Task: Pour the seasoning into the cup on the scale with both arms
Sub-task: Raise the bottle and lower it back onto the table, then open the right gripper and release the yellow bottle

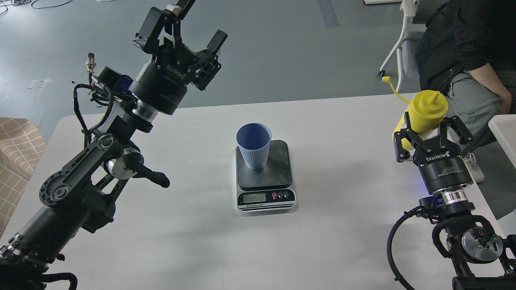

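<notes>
The light blue ribbed cup stands upright on the black platform of the scale at the middle of the white table. The yellow seasoning bottle is held up above the table at the right, its nozzle up and its tethered cap hanging off to the left. My right gripper is closed around the bottle's body, with a finger against each side. My left gripper is open and empty, raised high above the table's far left, well away from the cup.
The white table carries only the scale and cup. A seated person and a white chair are just beyond the far right corner. A tan checked object is beside the left edge.
</notes>
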{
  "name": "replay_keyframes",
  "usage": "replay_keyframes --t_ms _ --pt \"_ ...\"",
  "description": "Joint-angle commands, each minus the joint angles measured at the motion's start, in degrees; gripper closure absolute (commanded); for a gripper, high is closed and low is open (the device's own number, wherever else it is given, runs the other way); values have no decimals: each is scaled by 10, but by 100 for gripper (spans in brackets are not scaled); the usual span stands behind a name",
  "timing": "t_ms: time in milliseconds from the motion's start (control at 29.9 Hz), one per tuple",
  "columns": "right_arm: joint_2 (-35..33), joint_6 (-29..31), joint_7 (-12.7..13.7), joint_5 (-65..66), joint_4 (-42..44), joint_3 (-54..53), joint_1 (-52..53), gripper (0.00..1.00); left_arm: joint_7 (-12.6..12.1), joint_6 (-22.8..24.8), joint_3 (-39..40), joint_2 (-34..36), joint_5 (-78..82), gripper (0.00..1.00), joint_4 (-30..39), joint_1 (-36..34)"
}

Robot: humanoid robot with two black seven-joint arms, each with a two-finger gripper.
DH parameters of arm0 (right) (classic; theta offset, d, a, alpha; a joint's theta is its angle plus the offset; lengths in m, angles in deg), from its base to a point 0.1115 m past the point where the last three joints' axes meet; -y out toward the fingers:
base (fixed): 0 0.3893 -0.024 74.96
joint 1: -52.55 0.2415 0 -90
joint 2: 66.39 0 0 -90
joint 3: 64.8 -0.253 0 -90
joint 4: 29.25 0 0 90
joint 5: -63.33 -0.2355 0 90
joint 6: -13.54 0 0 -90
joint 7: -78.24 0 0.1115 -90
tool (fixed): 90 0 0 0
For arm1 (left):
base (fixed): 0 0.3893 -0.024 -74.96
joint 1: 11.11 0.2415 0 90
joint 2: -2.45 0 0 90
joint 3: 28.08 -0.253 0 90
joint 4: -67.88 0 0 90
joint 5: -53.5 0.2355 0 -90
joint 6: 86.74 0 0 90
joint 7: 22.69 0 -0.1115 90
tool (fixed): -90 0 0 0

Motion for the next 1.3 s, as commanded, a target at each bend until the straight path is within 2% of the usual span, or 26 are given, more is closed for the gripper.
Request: replay_keyframes --t_ms 0,468,602,669,736,769,836,1037,1271 --pt "0 0 1 -12 2 -1 -18 83 0 1 0 2 0 2 3 2" --pt "0 0 5 -66 70 1 -57 79 0 1 0 7 16 2 37 28" --pt "0 0 5 -65 67 7 -68 67 0 1 0 6 16 2 37 28" --pt "0 0 6 -66 61 6 -68 40 0 1 0 4 16 2 37 28" --pt "0 0 6 -66 58 7 -70 30 0 2 0 3 16 2 37 27" --pt "0 0 6 -66 57 6 -72 18 0 1 1 3 16 2 37 28" --pt "0 0 7 -66 56 7 -78 7 0 2 0 3 16 2 37 28" --pt "0 0 8 -67 12 10 -107 1 0 2 0 -2 18 2 37 29" --pt "0 0 8 -79 -84 21 -187 1 0 2 1 -8 32 2 37 30"
